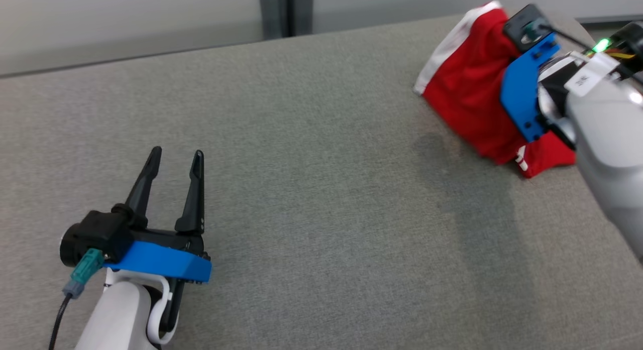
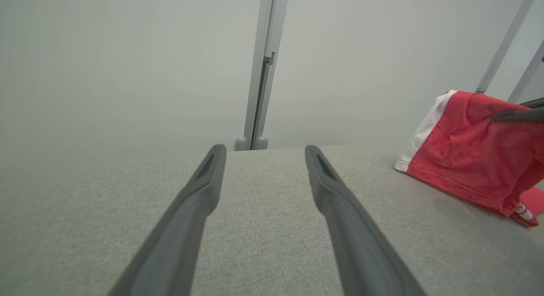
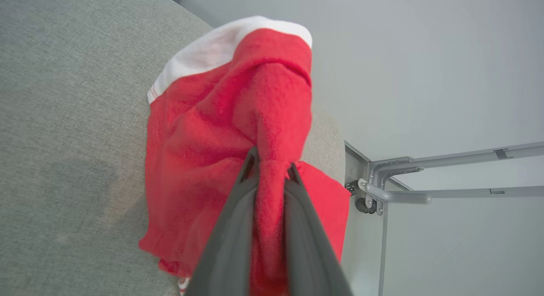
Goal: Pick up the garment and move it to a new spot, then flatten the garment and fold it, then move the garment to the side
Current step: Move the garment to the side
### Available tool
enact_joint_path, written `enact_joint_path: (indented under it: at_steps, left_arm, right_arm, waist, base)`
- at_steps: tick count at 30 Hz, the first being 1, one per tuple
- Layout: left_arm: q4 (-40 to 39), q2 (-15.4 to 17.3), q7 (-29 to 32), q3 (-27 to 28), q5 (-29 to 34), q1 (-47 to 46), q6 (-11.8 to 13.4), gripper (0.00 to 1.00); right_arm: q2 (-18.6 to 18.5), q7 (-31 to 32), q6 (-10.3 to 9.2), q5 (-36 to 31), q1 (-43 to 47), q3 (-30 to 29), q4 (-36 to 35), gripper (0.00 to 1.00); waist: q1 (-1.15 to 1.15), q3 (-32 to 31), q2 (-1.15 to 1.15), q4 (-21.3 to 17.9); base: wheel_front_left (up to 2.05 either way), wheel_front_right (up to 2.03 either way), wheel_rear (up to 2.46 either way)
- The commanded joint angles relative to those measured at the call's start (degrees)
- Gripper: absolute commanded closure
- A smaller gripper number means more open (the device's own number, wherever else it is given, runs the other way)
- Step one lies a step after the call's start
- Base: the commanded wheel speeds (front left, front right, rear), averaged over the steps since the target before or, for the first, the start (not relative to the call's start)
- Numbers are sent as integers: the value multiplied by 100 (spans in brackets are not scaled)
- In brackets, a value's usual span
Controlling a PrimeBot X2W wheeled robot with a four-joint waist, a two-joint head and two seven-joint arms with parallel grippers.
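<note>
Grey woven fabric is covering the table (image 1: 301,214), with soft shadow lying across it. A pale wall (image 2: 127,54) is standing behind. A vertical metal post (image 2: 260,83) is rising against it; metal rails (image 3: 399,197) are running beside the table's corner.

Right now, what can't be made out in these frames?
- Right wrist view: the garment, bunched in the right pincer, has its lower end covered by the fingers and cut off by the bottom edge.
- Head view: that pincer's fingertips sit behind its blue mount; the forearm covers the garment's right side.
- Left wrist view: the right edge cuts off the garment.
- Garment type: too crumpled to tell.
</note>
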Motion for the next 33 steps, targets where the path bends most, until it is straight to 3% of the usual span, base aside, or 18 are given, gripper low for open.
enact_joint_path:
  at_steps: [1, 6, 11, 19, 25, 26, 27, 33]
  left_arm:
    - [-41, 72, -23, 14, 35, -134, -6, 0]
    - [-158, 166, -24, -13, 57, -311, -6, 0]
    - [-215, 279, -24, -69, 77, -448, -6, 0]
    - [-264, 445, -23, -172, 91, -615, -6, 0]
    - [-288, 557, -23, -198, 56, -646, -6, 0]
    - [-284, 569, -24, -197, 56, -643, -6, 0]
    - [-278, 579, -24, -198, 52, -639, -6, 0]
    - [-220, 551, -24, -258, 33, -664, -6, 0]
  right_arm:
    - [-138, -40, -5, 152, -106, 125, -107, 100]
    - [-776, -163, -6, 504, -208, 346, -407, 100]
    - [-1173, -345, -6, 575, -115, 345, -555, 100]
    - [-1372, -871, -6, 247, 0, 32, -564, 100]
    - [-1290, -1179, -6, -224, 60, -354, -374, 100]
    - [-1239, -1217, -6, -307, 88, -423, -349, 84]
    - [-1213, -1252, -6, -356, 123, -510, -300, 0]
    - [-1041, -1682, -6, -728, 227, -995, -187, 0]
  waist:
    - [0, 93, 0, -69]
    - [0, 417, 0, -312]
    - [0, 664, 0, -498]
    - [0, 960, 0, -639]
    - [0, 1052, 0, -669]
    - [0, 1057, 0, -676]
    - [0, 1061, 0, -680]
    - [0, 961, 0, -650]
  base:
    - [0, 0, 0]
    - [0, 0, 0]
    - [0, 0, 0]
    - [0, 0, 0]
    - [0, 0, 0]
    - [0, 0, 0]
    - [0, 0, 0]
    - [0, 0, 0]
